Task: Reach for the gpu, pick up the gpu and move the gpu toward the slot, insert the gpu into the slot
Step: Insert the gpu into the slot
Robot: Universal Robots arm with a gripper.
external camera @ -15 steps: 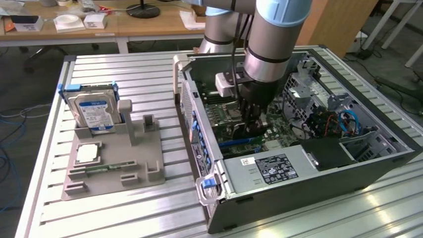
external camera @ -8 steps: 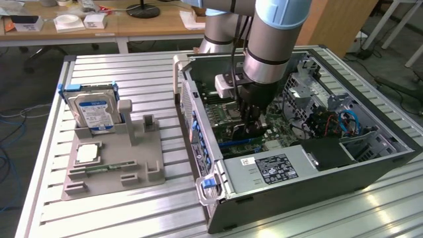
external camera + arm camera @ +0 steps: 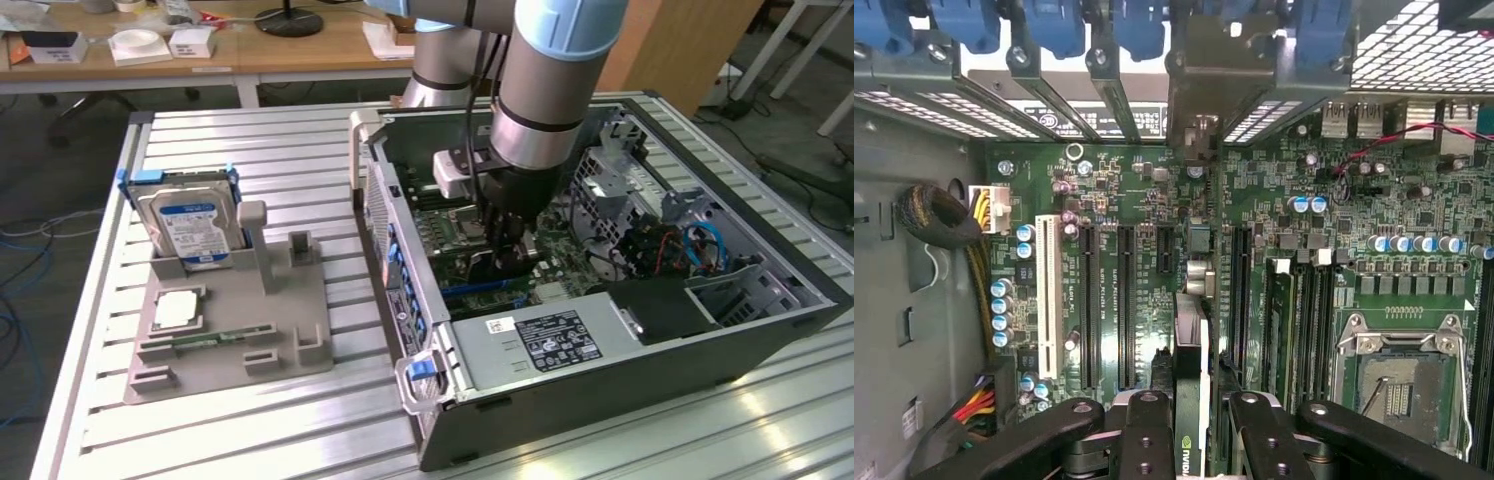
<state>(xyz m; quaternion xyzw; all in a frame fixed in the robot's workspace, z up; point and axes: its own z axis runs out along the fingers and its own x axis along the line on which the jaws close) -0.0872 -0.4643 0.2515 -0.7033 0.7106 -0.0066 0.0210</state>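
Note:
The gpu is a thin black card seen edge-on in the wrist view, its metal bracket up against the case's rear slot openings. My gripper is shut on the gpu, one black finger on each side of the card. In the exterior view my gripper is low inside the open computer case, holding the gpu upright over the green motherboard. A long blue slot shows just under the card's lower edge. I cannot tell whether the card is seated.
Long black slots and a white one flank the card. The silver processor socket and a cable bundle lie to either side. Outside the case, a grey fixture holds a hard drive. The power supply is close by.

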